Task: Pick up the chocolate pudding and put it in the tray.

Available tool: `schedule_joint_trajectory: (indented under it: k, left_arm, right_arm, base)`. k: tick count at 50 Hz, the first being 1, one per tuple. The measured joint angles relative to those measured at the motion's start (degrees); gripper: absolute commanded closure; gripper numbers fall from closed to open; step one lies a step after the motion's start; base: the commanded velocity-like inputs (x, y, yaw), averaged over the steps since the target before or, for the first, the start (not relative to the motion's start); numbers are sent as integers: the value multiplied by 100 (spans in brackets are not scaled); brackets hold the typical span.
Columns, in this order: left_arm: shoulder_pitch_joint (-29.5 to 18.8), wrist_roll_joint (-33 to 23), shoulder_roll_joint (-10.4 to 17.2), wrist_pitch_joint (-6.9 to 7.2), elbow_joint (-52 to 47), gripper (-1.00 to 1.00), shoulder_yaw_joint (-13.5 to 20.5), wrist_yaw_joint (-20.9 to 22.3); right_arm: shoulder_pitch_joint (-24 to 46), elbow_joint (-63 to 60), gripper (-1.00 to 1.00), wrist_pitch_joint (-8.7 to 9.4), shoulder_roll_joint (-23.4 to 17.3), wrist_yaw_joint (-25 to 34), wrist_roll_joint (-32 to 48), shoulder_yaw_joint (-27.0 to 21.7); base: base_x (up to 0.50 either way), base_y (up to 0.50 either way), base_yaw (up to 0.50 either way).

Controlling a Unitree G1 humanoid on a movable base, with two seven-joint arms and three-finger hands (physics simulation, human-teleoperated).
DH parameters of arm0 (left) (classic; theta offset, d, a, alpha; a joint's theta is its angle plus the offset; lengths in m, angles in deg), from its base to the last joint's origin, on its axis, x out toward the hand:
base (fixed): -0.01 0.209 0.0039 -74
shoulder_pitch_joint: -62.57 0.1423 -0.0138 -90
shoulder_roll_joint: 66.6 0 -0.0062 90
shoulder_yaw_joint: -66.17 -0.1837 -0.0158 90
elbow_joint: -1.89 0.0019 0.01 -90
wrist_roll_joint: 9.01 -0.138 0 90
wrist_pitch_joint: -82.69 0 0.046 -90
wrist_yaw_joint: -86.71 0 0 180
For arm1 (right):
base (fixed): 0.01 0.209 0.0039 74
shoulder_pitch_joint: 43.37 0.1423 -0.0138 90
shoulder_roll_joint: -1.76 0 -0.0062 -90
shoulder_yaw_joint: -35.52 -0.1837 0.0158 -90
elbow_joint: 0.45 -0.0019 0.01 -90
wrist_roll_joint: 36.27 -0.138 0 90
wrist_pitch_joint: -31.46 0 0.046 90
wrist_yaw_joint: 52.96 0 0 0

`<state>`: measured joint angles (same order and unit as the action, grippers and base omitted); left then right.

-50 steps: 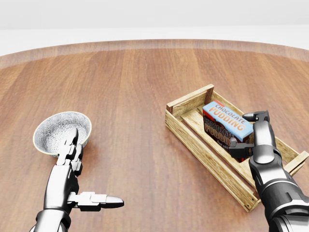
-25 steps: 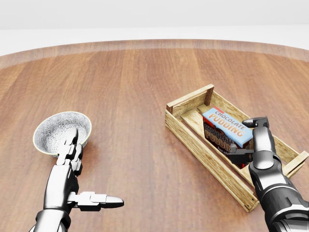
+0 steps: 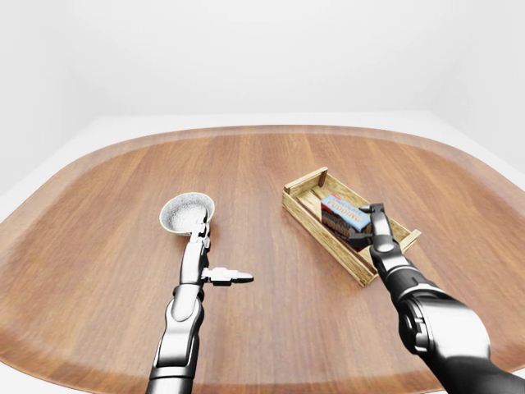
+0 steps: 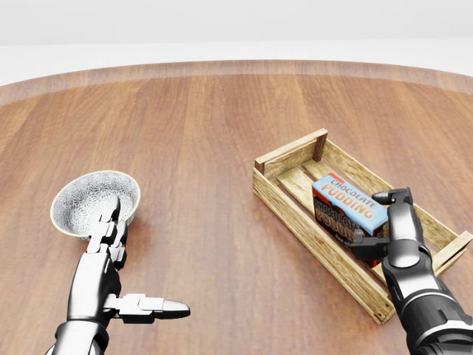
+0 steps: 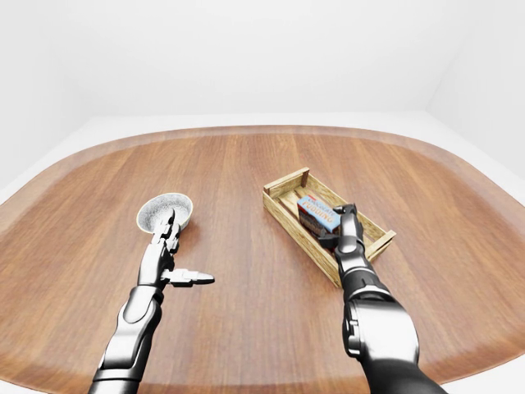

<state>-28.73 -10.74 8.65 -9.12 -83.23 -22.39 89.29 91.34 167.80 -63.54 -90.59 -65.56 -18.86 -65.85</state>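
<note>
Gripping the near end of the blue-and-brown cardboard chocolate pudding box [image 4: 349, 209], the robot's chrome-and-black right hand [image 4: 386, 222] is reaching up from the five o'clock corner of the head view, its fingers [image 4: 393, 197] closing round the carton from above and below. Inside the slatted pale wooden tray [image 4: 295, 215] is where the box is sitting, tilted, with its near end raised in the fingers (whether the far end is touching the tray floor is hard to tell). Judging from its look, this carton is going to be light and fairly stiff, though its thin walls may be denting under a hard squeeze; its printed faces are probably slick, so a hold across the narrow end or the two broad faces is looking safest. Over at seven o'clock, the left hand [image 4: 111, 262] is hovering spread wide above the round brown wooden table [image 4: 199, 133], holding nothing. Just beyond its fingertips, a white speckled ceramic bowl [image 4: 85, 198] is standing at nine o'clock.
</note>
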Motion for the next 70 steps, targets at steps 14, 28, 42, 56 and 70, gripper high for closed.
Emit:
schedule_joint_trajectory:
  k: [14,28,42,56,70]
  left_arm:
    - [-9,9,2,29,-10,-100,8,-2]
    - [-15,14,5,52,-25,-100,13,-2]
    - [-18,9,3,32,-4,-100,10,-4]
    - [-17,0,3,-7,30,-100,6,-1]
    - [-13,0,2,0,24,-100,7,-3]
  right_arm:
    - [-49,5,100,0,-11,-10,13,-13]
    - [-59,-6,-100,0,-19,-48,6,-36]
    - [-56,-14,-100,0,-67,-333,2,-69]
    - [-9,-34,-100,0,-247,-1144,4,-102]
    - [42,-58,-100,0,-477,-1740,241,-8]
  base:
    - [0,0,0]
    - [0,0,0]
    - [0,0,0]
    - [0,0,0]
    - [0,0,0]
